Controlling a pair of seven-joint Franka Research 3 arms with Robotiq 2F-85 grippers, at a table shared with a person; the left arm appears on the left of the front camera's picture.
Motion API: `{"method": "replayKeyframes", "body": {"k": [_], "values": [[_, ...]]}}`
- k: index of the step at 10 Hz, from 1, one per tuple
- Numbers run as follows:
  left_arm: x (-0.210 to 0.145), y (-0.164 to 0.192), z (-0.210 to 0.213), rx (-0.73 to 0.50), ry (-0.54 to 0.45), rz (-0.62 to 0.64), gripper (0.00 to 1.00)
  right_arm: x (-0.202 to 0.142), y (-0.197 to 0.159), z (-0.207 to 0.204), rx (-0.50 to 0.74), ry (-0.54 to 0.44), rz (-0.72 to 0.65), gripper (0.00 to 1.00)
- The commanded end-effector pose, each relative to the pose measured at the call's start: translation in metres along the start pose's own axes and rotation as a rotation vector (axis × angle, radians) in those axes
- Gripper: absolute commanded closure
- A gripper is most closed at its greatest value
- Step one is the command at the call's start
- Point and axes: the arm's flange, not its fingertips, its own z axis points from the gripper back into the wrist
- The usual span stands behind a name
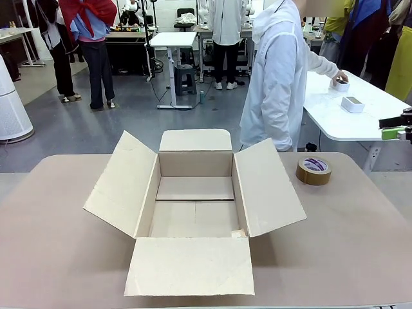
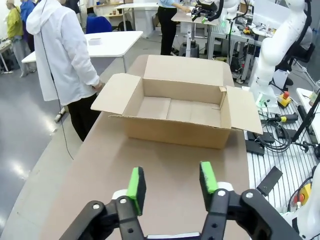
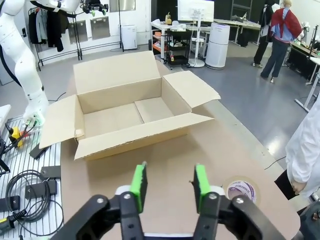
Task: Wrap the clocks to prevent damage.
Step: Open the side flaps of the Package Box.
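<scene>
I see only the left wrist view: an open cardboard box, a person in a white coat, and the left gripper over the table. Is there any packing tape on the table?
Observer: Yes. A brown tape roll lies flat on the table, beside the right flap of the cardboard box, toward the person's side.
Operator: Does the right gripper hold something?
Observer: No. The right gripper is open above the table, with nothing between its green pads.
Operator: What is the person doing with the far hand?
Observer: The person is turned to a white side table, and that hand rests at a small white box there.
</scene>
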Motion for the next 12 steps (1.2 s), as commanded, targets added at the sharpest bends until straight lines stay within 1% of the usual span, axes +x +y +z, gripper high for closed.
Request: {"method": "replayKeyframes", "body": {"k": [1,5,7,8,9,12], "values": [[-0.0015,-0.0028,0.0034,-0.010,0.008,-0.023,1.00,0.0006,0.0050,-0.0068,0.001,0.005,-0.008,1.00],[-0.0033,0.0034,0.0057,-0.019,0.006,-0.002,1.00,0.0035,0.0091,-0.0088,0.009,0.024,0.007,1.00],[0.0005,-0.0007,0.0004,-0.007,0.018,0.011,1.00,0.0040,0.0104,-0.0103,0.028,0.031,0.018,1.00],[0.0013,-0.0003,0.0011,0.014,0.027,0.030,1.00,0.0055,0.0029,-0.0071,0.015,0.011,0.014,1.00],[-0.0040,0.0026,-0.0006,-0.006,0.000,0.003,1.00,0.0055,0.0029,-0.0071,0.015,0.011,0.014,1.00],[-0.0040,0.0026,-0.0006,-0.006,0.000,0.003,1.00,0.0055,0.0029,-0.0071,0.015,0.011,0.014,1.00]]}}
